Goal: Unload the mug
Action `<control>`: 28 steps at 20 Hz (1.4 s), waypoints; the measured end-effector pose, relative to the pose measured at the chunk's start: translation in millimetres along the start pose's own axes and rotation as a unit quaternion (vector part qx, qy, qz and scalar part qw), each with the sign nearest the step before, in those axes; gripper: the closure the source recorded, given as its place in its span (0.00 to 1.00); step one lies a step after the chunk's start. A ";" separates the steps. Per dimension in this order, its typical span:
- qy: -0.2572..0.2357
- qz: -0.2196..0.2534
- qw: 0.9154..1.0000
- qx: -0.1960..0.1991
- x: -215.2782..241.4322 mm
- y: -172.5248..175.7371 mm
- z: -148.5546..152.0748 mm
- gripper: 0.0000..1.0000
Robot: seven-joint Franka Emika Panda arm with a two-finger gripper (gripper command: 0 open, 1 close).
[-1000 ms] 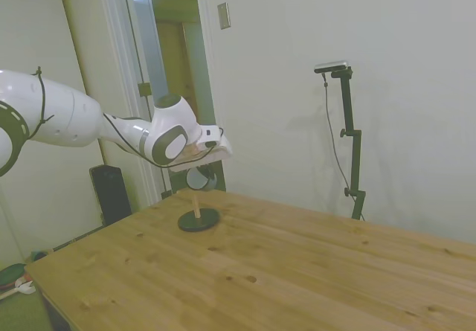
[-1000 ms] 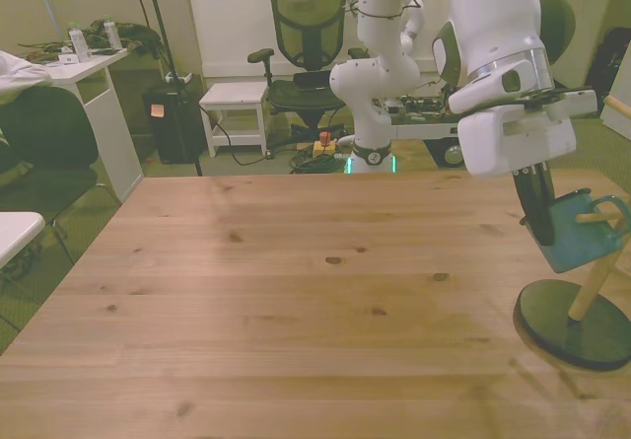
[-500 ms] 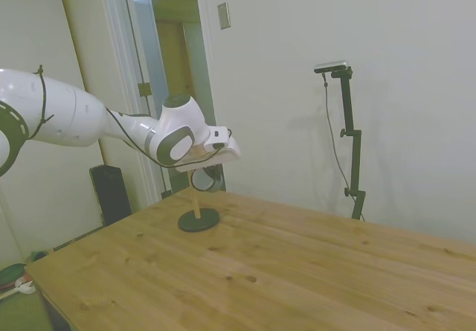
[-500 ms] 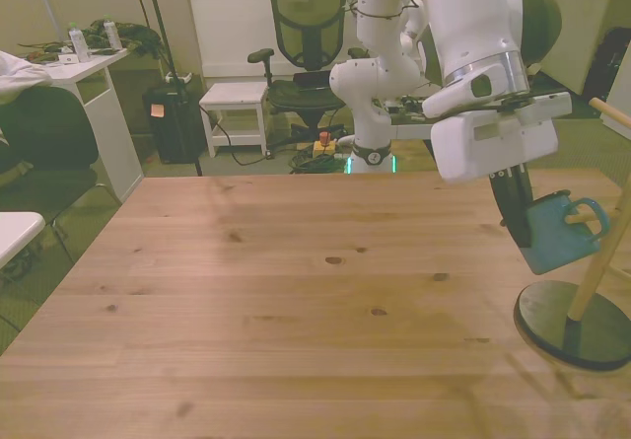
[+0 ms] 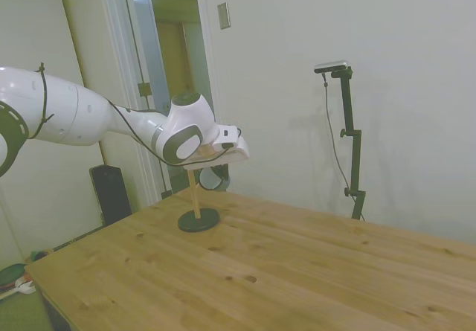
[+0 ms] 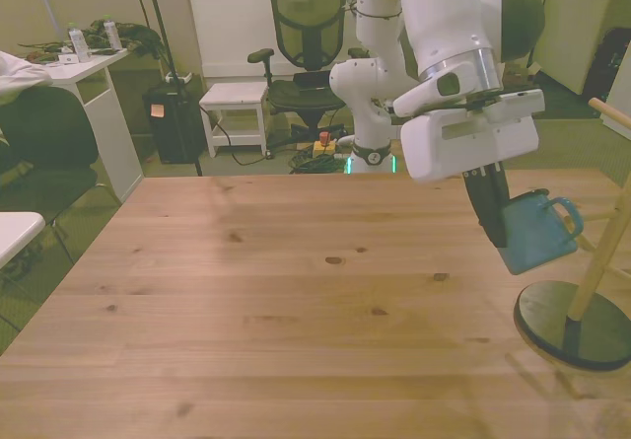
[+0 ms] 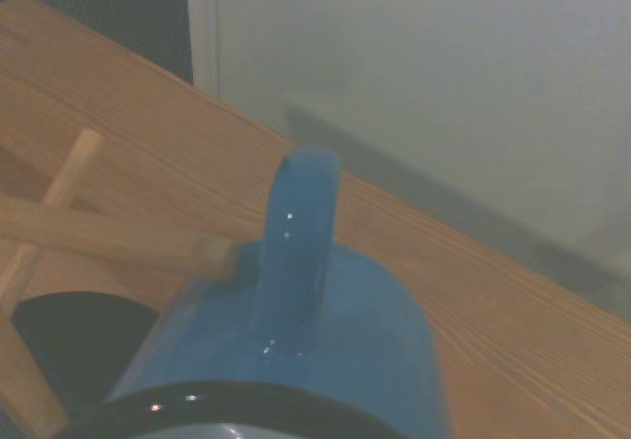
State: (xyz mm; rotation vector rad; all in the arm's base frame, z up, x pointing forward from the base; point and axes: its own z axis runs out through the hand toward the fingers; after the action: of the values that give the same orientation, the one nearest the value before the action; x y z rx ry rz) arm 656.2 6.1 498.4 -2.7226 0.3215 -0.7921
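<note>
The mug (image 6: 539, 234) hangs tilted in the air above the table, at the front view's right, handle pointing toward the wooden peg stand (image 6: 599, 273). My gripper (image 6: 505, 242) is shut on its rim, one dark finger (image 6: 488, 212) showing outside the wall. In the side view the mug (image 5: 213, 178) sits just under the gripper (image 5: 216, 170), beside the stand's pole (image 5: 195, 194). Close up, the mug's handle (image 7: 294, 254) is next to a peg tip (image 7: 212, 252), apart from it.
The stand's dark round base (image 6: 572, 327) rests near the table's edge at the front view's right. Wooden table (image 6: 296, 301) spreads to the front view's left. An office chair (image 6: 308, 25), a stool (image 6: 235, 99) and a white desk (image 6: 94, 74) stand beyond the table.
The gripper has carried the mug toward the front view's left, drawing its handle off the stand's peg. The stand has stayed in place.
</note>
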 end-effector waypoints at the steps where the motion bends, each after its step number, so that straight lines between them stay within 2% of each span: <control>1: 0.000 0.004 1.000 0.000 1.6 5.1 -1.2 1.00; 6: -0.009 0.017 1.000 -0.001 2.9 26.7 -6.6 1.00; 9: -0.019 0.020 1.000 -0.002 -12.8 34.0 -11.8 1.00; 17: -0.086 0.029 0.996 -0.012 -58.9 48.5 -25.9 1.00; 23: -0.156 0.038 0.987 -0.034 -81.0 58.5 -36.1 1.00; 28: -0.206 0.050 0.976 -0.056 -92.6 66.5 -35.2 1.00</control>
State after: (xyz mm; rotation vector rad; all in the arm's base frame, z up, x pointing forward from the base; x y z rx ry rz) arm 551.8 -36.6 459.6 -2.8587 0.4139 -0.1752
